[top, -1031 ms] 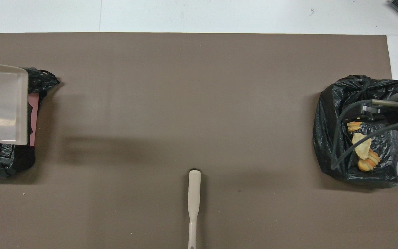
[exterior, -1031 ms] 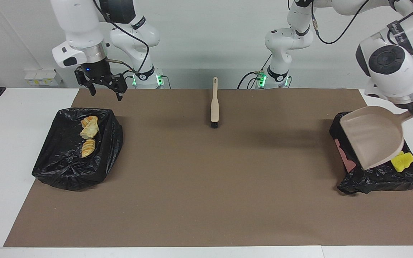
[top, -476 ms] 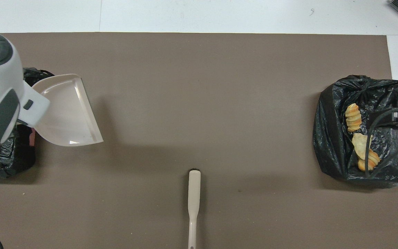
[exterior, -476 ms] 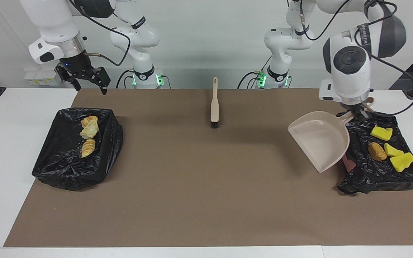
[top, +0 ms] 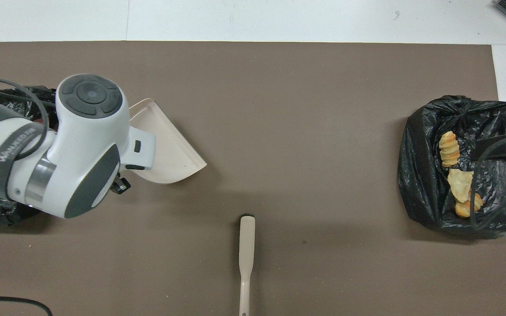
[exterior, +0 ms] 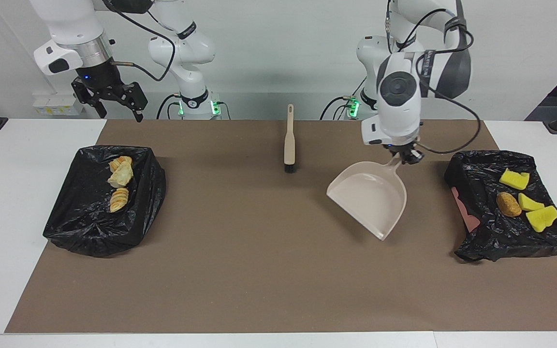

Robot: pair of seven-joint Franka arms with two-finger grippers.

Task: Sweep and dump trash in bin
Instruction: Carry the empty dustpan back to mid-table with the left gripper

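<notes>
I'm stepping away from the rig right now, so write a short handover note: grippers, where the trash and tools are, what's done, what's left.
Left gripper: shut on the handle of the beige plastic dustpan, held empty over the brown mat.
Right gripper: jaws open, empty, raised by the black-bagged bin at the right arm's end.
Trash: three tan crusty chunks lie in that bin; three yellow sponge wedges and a brown roll lie in the other bagged bin.
Beige hand brush lies mid-mat near the robots.
Done: no scraps on the mat.
Left: likely set the dustpan down.
</notes>
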